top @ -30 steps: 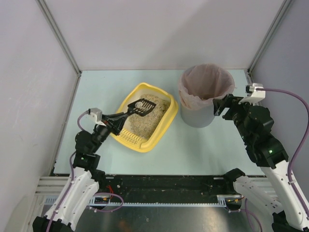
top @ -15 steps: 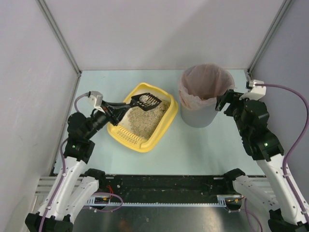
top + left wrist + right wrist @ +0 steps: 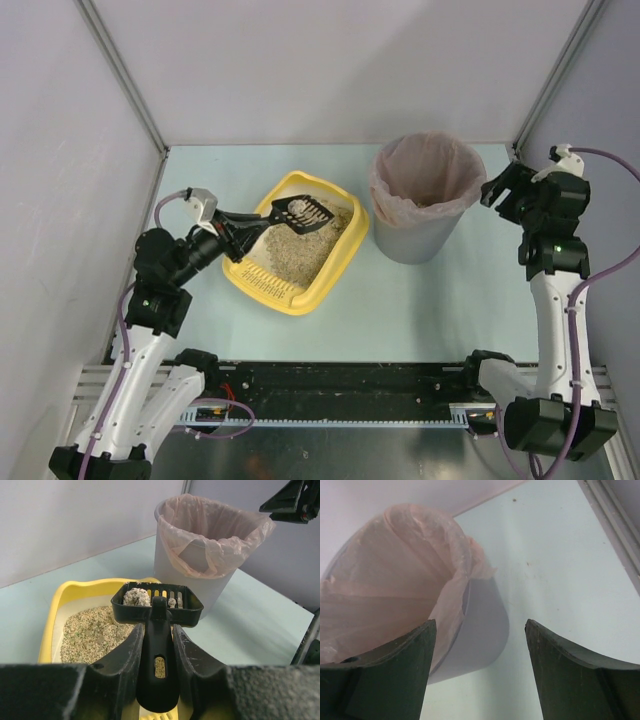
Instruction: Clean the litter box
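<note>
The yellow litter box (image 3: pixel 340 258) with beige litter lies mid-table, its slotted lip toward me; it also shows in the left wrist view (image 3: pixel 75 589). My left gripper (image 3: pixel 232 240) is shut on the handle of a black slotted scoop (image 3: pixel 300 211), held above the box's far end. The scoop (image 3: pixel 157 603) carries a pale clump (image 3: pixel 136 596) and a smaller bit. My right gripper (image 3: pixel 497 190) is open and empty, raised to the right of the grey bin (image 3: pixel 420 243); its fingers (image 3: pixel 400 670) frame the bin's right edge (image 3: pixel 480 630).
The grey round bin with pinkish liner (image 3: pixel 212 535) stands right of the litter box. Grey walls close in the table on left, back and right. A metal post (image 3: pixel 612 515) runs along the right edge. Bare table lies in front of the box.
My left gripper has lifted the scoop out of the litter. My right arm has drawn back to the right and down, away from the bin.
</note>
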Robot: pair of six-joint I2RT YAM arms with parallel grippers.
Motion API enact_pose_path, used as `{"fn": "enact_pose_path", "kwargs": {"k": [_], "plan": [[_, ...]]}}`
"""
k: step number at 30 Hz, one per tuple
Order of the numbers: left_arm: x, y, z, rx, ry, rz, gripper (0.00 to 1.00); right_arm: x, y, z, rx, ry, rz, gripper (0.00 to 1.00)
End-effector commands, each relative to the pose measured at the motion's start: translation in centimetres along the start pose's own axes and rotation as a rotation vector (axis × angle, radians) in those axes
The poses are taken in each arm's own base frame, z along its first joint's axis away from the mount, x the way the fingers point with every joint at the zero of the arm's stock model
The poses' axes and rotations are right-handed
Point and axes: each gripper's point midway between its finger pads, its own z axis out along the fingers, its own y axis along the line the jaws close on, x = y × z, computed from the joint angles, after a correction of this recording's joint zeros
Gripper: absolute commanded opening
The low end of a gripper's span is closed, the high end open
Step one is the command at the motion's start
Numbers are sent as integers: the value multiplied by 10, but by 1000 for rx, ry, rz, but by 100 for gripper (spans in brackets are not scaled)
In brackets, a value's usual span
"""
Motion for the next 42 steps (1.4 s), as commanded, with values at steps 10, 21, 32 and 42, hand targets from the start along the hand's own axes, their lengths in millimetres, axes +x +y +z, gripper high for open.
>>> {"fn": "enact_pose_path", "kwargs": {"k": [10,21,32,42], "plan": [[4,-3,-5,21,-1,95,0,-33,36,33,-254,-36,72,70],[2,-2,-8,10,-12,133,0,-12,46,50,-235,27,93,58],[2,-4,-9,21,-12,148,0,5,46,44,-196,85,113,30],[1,-7,-13,25,-24,160,0,10,51,28,-170,104,162,8]]}}
